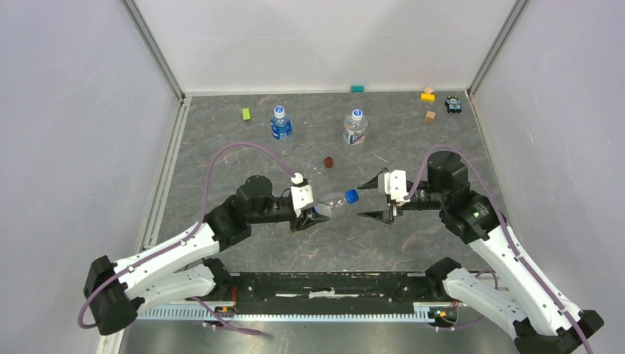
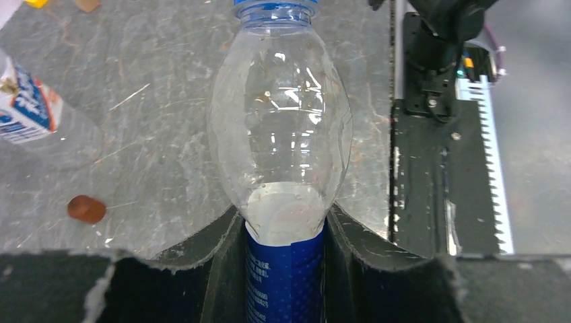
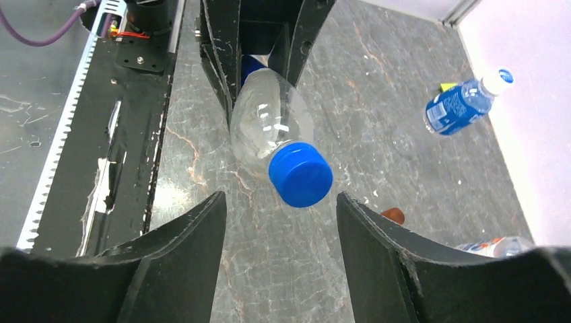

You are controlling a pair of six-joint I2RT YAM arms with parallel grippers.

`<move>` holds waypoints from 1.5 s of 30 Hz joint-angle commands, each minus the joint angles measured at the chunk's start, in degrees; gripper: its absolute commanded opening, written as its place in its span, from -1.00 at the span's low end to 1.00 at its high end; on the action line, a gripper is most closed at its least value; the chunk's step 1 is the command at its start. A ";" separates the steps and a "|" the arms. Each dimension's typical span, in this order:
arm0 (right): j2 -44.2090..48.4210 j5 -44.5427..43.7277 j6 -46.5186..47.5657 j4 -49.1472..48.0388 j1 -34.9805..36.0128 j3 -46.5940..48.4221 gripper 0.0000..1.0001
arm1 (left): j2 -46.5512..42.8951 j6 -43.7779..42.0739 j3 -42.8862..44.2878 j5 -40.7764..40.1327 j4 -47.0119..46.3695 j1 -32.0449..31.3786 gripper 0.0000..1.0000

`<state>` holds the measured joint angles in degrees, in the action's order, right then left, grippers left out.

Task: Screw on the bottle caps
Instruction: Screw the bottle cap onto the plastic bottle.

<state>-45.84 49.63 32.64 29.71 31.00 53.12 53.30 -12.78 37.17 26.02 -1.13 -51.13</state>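
The right gripper (image 3: pixel 279 196) is spread wide, with nothing between its fingers. Its open mouth faces the blue cap (image 3: pixel 300 173), which sits on the neck of the held bottle (image 3: pixel 269 121).

**Governing relation**
- The long axis of the held bottle lies roughly level above the table (image 1: pixel 413 155). It runs from the left gripper (image 1: pixel 306 210) toward the right gripper, cap end leading.
- The cap lies just ahead of the right fingertips and is not touching them.
- In the right wrist view the cap sits closer to one finger (image 3: pixel 367 235) than to the other, so it is off-centre in the mouth.
- The right gripper is the arm nearer the cap.

**Support**
- The left gripper is pinched on the labelled lower body of the held bottle. The clear shoulder and neck project free beyond its fingers.

**Judgement**
- The cap is seated on the neck. Whether it is fully tightened cannot be told.
- The coming move probably calls for a short advance along the bottle axis, a small sideways correction, closure on the cap, then rotation.

**Surroundings**
- Beyond the held bottle, well apart from it, the first standing bottle (image 1: pixel 280 123) and the second standing bottle (image 1: pixel 354 127) are upright and capped.
- A red-brown disc (image 1: pixel 329 161) lies between them and the held bottle.
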 commanded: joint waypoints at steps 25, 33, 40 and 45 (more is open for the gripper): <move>-3.57 12.06 7.58 4.90 -0.16 3.85 -0.55 | 1.97 1.18 7.28 12.56 4.25 0.60 -0.44; -7.76 9.00 -5.91 1.01 -0.16 3.43 -1.00 | 2.63 -0.23 8.26 7.66 2.10 0.06 -0.44; -10.11 0.45 -30.94 -11.76 -0.17 0.02 -1.00 | 2.60 -10.23 8.16 -19.88 -1.03 -12.04 -0.47; -12.07 -5.31 -44.42 -16.76 -0.20 -2.43 -1.00 | 7.80 -20.51 6.56 -45.19 -10.34 -26.62 -0.60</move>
<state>-55.00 50.61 3.51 23.16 29.71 52.51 57.19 -20.75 41.63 -1.26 8.27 -66.54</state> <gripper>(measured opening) 0.345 0.433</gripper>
